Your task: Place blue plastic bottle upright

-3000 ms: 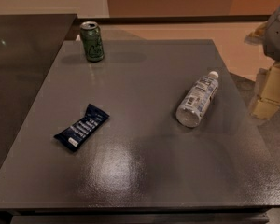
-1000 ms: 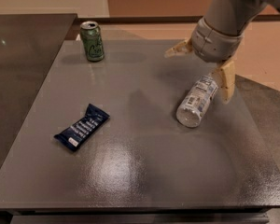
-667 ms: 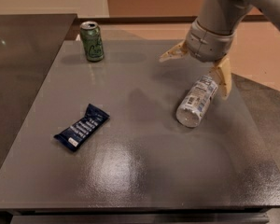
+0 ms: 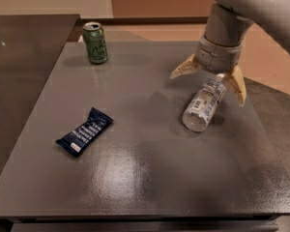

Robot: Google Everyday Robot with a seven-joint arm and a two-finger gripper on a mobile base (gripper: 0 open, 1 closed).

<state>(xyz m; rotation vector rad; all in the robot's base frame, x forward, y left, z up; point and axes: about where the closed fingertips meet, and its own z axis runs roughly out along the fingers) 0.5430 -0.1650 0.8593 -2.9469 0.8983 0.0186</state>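
The blue plastic bottle lies on its side on the right part of the grey table, its base toward me and its cap end under the arm. My gripper hangs just over the bottle's far end, pointing down. Its two cream fingers are spread wide, one to the left and one to the right of the bottle, neither closed on it.
A green drink can stands upright at the far left of the table. A flat dark blue snack wrapper lies left of centre. The table's right edge runs close to the bottle.
The arm came in from the right edge and moved over the bottle, then lowered so the spread fingers straddle its far end. The bottle has not moved.
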